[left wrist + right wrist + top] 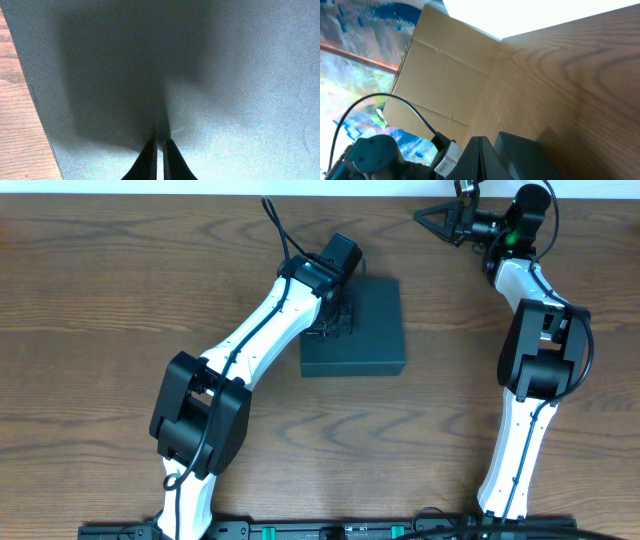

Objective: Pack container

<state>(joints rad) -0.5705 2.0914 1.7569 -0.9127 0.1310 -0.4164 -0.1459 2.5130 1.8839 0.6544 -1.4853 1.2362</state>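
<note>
Pressing the dark container (375, 330) shut seems the step: the left claw (160, 146), fingers pressed together over its 9 o'clock side at the table (100, 300) centre, should push straight down; the right claw (422, 216), also closed, sits at 1 o'clock.

The container (372, 330) is dark blue-green with tiny dots. The table (90, 300) is brown with wavy lines. The left arm (262, 320) and right arm (512, 450) are white and black.
</note>
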